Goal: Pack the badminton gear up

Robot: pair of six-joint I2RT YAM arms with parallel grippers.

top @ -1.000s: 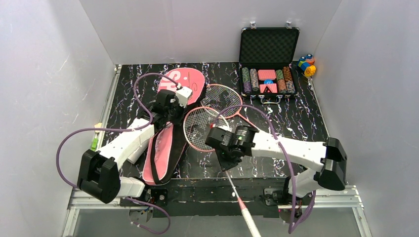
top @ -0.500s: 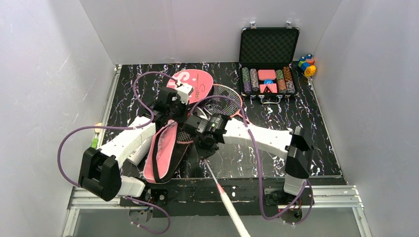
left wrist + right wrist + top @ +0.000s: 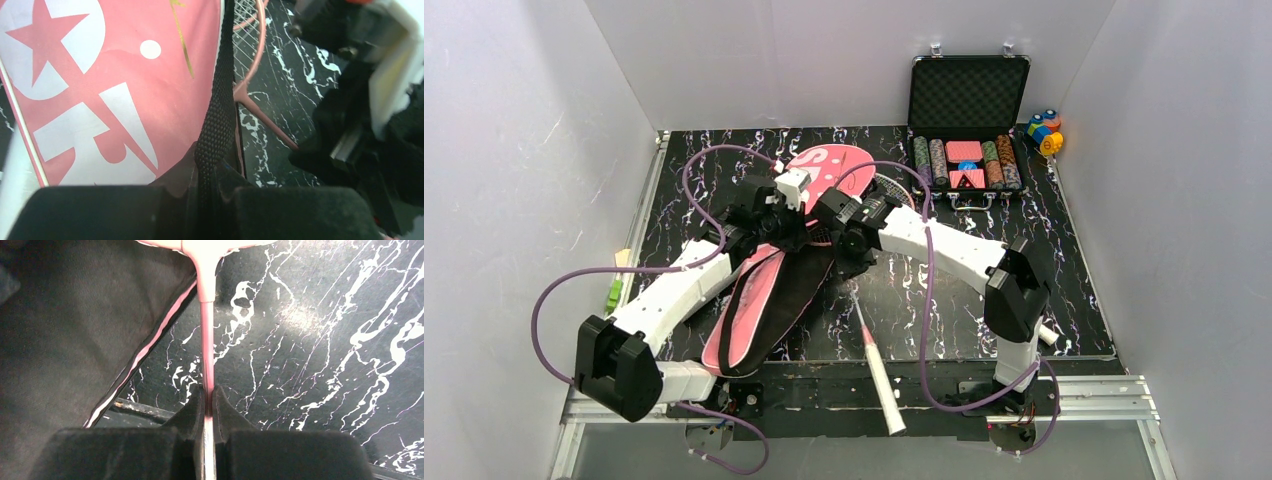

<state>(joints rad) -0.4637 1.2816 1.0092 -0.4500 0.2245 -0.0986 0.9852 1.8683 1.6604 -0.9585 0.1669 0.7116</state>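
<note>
The pink SPORT bag (image 3: 754, 305) lies slanted at left centre, and its upper flap (image 3: 125, 85) is raised. My left gripper (image 3: 776, 222) (image 3: 207, 175) is shut on the bag's black strap (image 3: 217, 115) and the edge beside it. My right gripper (image 3: 852, 258) (image 3: 206, 395) is shut on the red shaft (image 3: 206, 355) of a racket. That racket's head is at the bag's dark opening (image 3: 75, 340), and its white handle (image 3: 879, 375) points at the near edge. A second racket (image 3: 900, 188) shows partly behind the right arm.
An open black case of poker chips (image 3: 969, 95) stands at the back right, with coloured toy blocks (image 3: 1044, 132) beside it. A small white object (image 3: 1046, 334) lies by the right arm's base. A green-and-yellow item (image 3: 614, 285) sits at the table's left edge.
My right gripper has carried the racket left and away from me, bringing its head to the bag's opening. My left gripper has shifted only a little, and the bag's flap has swung right.
</note>
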